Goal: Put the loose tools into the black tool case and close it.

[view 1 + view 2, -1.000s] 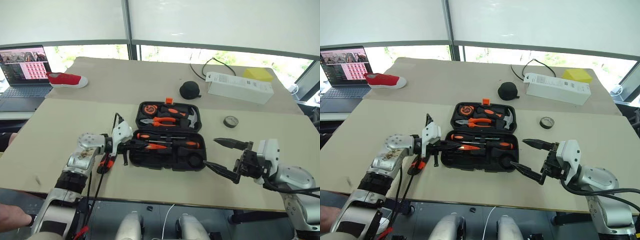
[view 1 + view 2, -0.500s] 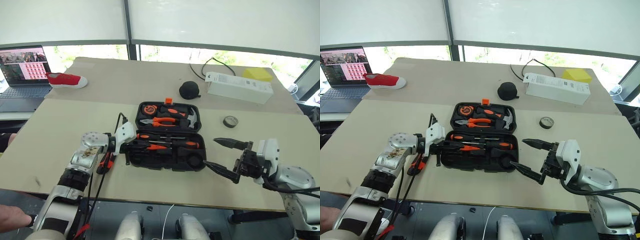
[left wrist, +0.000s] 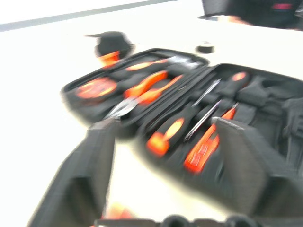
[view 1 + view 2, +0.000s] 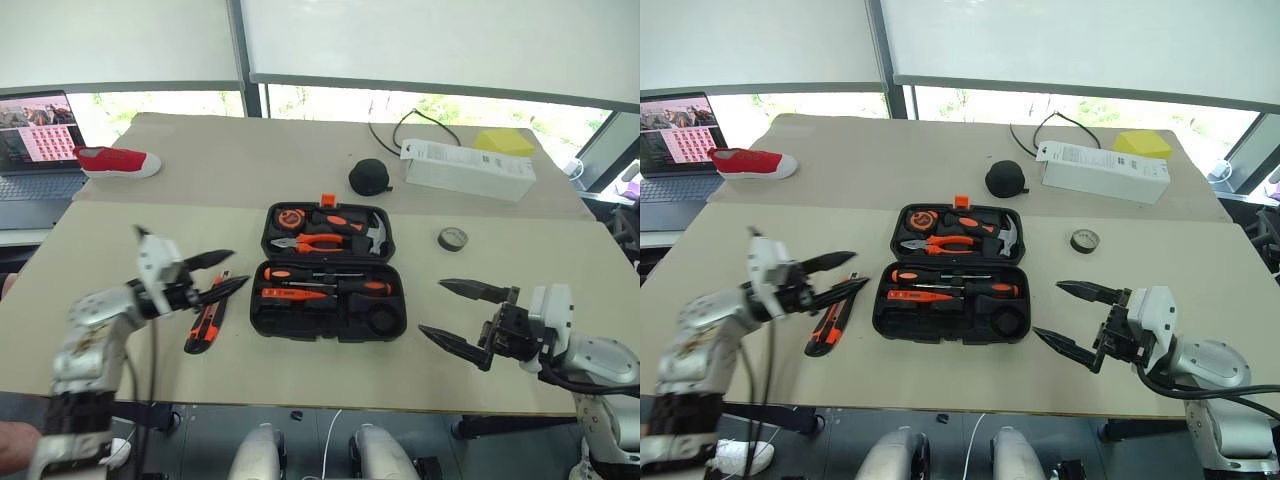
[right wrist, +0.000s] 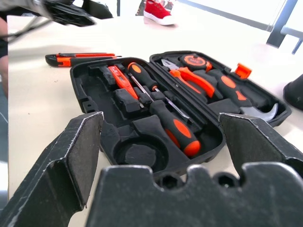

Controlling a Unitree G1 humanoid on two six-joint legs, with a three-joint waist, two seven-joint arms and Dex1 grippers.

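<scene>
Left gripper point(image 4: 222, 272) has pulled back from the left edge of the black tool case point(image 4: 330, 283) since a second ago and now hangs over the table point(image 4: 120, 240) to the case's left, clear of it; its fingers, then closed at the case's edge, now stand spread with nothing between them. Right gripper point(image 4: 462, 318) has not shifted: it sits off the case's right front corner, fingers spread wide and empty, pointing toward the case.

Case lies open and flat at mid-table, lid half on the far side, orange latch point(image 4: 327, 200) at the far rim. Lid half holds a tape measure, pliers and a hammer. Near half holds a black-and-orange screwdriver point(image 5: 173, 122), a second one behind it, and the thin orange tester screwdriver point(image 5: 121, 80); the round recess at the right end of the near half looks vacant.

Orange-black utility knife point(image 4: 205, 318) lies on the table just left of the case, directly under the left gripper's fingers, not touched. Small dark tape roll point(image 4: 452, 238) lies on the table to the right of the case and beyond it, well apart from both grippers.

Beyond the case: small round black pouch point(image 4: 368, 176), white box point(image 4: 468, 170), yellow block point(image 4: 503, 141), red shoe point(image 4: 117, 161), laptop point(image 4: 38, 145) at far left
</scene>
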